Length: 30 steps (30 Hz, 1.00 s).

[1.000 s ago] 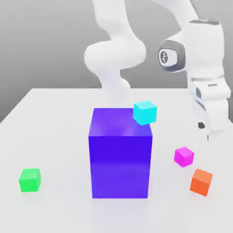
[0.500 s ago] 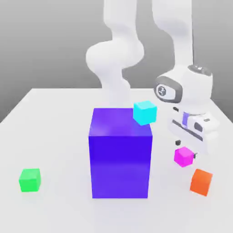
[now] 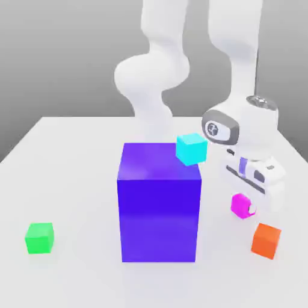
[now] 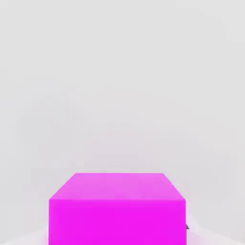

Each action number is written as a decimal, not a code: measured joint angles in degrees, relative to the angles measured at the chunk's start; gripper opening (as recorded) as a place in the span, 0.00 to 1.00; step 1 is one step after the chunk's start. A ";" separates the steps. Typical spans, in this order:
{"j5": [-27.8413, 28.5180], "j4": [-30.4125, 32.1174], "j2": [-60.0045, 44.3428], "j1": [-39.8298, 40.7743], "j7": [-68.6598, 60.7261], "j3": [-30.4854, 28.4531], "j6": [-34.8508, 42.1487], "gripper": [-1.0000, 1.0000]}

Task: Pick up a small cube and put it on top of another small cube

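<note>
White tabletop (image 3: 84, 180) lies under the magenta cube (image 3: 242, 205), turned cornerwise.

Before me I count five blocks in all: four small cubes, one glossy magenta (image 3: 242, 206), one bright green (image 3: 40, 239), one orange (image 3: 266, 241) and one cyan (image 3: 192, 149), plus one big blue-purple block (image 3: 159, 210), all on one pale, smooth table (image 3: 78, 180).

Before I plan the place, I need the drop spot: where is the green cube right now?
In the exterior view, the green cube sits on the table at the exterior view's left, with the big blue block its nearest neighbour.
</note>
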<state>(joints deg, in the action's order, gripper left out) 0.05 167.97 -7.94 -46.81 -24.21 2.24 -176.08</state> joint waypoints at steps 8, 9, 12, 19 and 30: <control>-0.86 2.02 11.10 0.38 0.16 0.60 8.76 0.00; -0.64 1.61 11.75 0.76 0.81 0.45 8.91 0.00; 0.37 -0.35 12.97 2.11 3.35 -0.15 8.45 0.00; 3.80 -5.53 14.99 8.08 9.61 -0.24 6.86 0.00; 8.59 -13.14 15.48 20.75 4.07 -12.05 9.45 0.00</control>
<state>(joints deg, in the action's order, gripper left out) 8.64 154.83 7.54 -26.06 -20.14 -9.81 -166.63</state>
